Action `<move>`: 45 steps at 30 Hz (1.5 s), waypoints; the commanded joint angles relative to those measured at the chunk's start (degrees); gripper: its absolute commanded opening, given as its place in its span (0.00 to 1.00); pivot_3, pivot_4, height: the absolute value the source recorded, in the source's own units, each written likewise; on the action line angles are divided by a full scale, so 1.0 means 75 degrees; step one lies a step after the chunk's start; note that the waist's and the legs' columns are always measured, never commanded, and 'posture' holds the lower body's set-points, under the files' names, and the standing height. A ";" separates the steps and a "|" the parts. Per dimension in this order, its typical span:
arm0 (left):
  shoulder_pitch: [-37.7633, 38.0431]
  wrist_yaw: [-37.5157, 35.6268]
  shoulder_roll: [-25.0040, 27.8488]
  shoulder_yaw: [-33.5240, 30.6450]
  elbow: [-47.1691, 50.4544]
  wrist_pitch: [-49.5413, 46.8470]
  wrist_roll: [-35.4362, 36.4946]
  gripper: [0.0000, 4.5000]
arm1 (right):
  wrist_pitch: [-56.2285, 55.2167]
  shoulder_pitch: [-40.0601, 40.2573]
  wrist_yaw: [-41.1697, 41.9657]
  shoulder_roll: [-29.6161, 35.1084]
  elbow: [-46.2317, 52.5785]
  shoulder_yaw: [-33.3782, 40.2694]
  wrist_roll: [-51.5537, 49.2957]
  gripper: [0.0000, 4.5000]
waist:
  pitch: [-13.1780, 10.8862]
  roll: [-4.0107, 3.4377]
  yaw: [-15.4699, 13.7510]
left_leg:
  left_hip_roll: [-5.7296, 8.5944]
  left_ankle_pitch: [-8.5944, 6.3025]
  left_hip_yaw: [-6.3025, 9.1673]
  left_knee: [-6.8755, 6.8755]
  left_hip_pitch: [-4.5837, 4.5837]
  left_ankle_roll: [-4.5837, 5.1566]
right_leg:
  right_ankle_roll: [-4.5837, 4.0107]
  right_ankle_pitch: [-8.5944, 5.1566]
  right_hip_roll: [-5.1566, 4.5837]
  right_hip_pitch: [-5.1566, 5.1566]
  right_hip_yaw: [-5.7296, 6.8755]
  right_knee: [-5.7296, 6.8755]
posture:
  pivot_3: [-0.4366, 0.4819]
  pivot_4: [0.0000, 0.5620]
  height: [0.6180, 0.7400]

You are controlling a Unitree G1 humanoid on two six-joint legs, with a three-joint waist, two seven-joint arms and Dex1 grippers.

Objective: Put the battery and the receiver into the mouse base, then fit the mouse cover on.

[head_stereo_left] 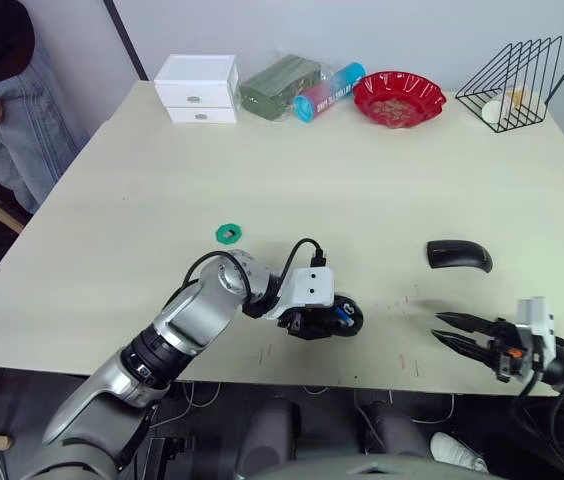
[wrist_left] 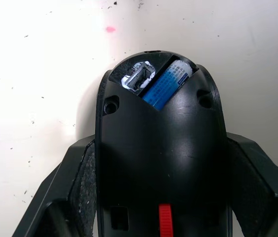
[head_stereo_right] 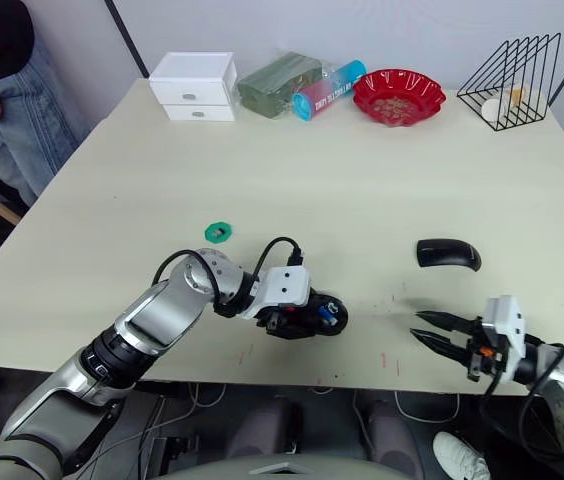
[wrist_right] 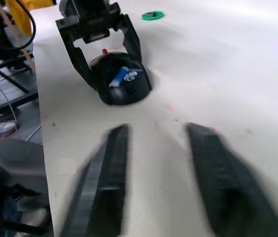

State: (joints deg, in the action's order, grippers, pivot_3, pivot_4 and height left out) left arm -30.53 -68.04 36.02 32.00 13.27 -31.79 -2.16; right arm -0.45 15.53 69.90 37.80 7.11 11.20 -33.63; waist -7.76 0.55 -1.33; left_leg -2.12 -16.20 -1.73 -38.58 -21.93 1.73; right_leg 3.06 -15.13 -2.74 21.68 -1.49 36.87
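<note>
a: where is the mouse base (head_stereo_left: 334, 318) right now?

b: it sits low in the middle of the left eye view, near the front edge of the table (head_stereo_left: 382, 190). the left gripper (head_stereo_left: 314, 320) has a finger on each side of it and is squeezing it.

a: is the stuff already inside?

b: the left wrist view shows the battery (wrist_left: 167, 85), blue and white, lying in its slot. the silver receiver (wrist_left: 138, 79) sits right beside it. so both look like they are in.

a: so what comes next?

b: it looks like the cover is next. the mouse cover (head_stereo_left: 458, 255) lies on the table to the right of the middle, well apart from the base and a bit higher in the frame.

a: and the right gripper (head_stereo_left: 462, 333)?

b: it is low on the right side, just over the table, with its two fingers spread apart and nothing in them. the cover is near it, a little higher in the frame.

a: how should the robot do it well?

b: the right gripper should probably take the cover by its long sides, not too hard, because it is smooth and shiny and might slip. the left gripper should hold the base firm so it does not slide. the cover should line up with the base the right way round before it gets pushed down.
</note>
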 commanded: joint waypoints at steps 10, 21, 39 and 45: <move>-0.0108 0.0036 -0.0051 0.0186 -0.0283 0.0033 -0.0207 0.65 | -0.0954 0.0263 0.1315 -0.0061 -0.0862 0.0992 -0.0520 0.99 | -0.0006 -0.0013 0.0041 | -0.0002 0.0000 -0.0005 0.0000 0.0003 0.0000 | -0.0001 0.0000 0.0001 0.0000 -0.0005 0.0001 | 0.48 0.27 1.00; -0.0186 0.0034 -0.0059 0.0122 -0.0220 -0.0263 -0.0151 0.65 | -0.1649 -0.0396 0.2431 -0.0291 -0.1623 0.1068 -0.0902 0.99 | -0.0011 -0.0020 0.0051 | -0.0003 0.0000 -0.0011 0.0000 0.0007 0.0000 | -0.0001 0.0001 0.0001 -0.0001 -0.0012 0.0003 | 0.48 0.27 1.00; -0.0175 0.0082 0.0010 0.0063 -0.0094 -0.0597 -0.0029 0.98 | -0.1785 -0.0454 0.2496 -0.0425 -0.1645 0.0973 -0.0741 1.00 | -0.0018 -0.0023 0.0070 | -0.0004 0.0000 -0.0012 0.0001 0.0008 0.0000 | -0.0002 0.0001 0.0003 0.0000 -0.0014 0.0007 | 0.48 0.27 1.00; -0.0110 0.0057 0.0086 -0.0026 -0.0047 -0.0375 0.0017 0.98 | -0.1769 -0.0486 0.2508 -0.0424 -0.1605 0.0990 -0.0785 1.00 | -0.0022 -0.0024 0.0070 | -0.0004 0.0000 -0.0012 0.0001 0.0008 0.0000 | -0.0002 0.0001 0.0003 0.0001 -0.0015 0.0008 | 0.48 0.27 1.00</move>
State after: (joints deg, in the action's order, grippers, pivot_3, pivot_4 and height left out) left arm -32.05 -67.69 35.78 31.91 12.74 -35.05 -1.82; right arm -12.92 12.01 88.38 34.49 -5.68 16.98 -38.73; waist -7.92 0.37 -0.80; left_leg -2.15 -16.20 -1.82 -38.57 -21.87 1.73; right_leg 3.04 -15.12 -2.72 21.68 -1.60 36.93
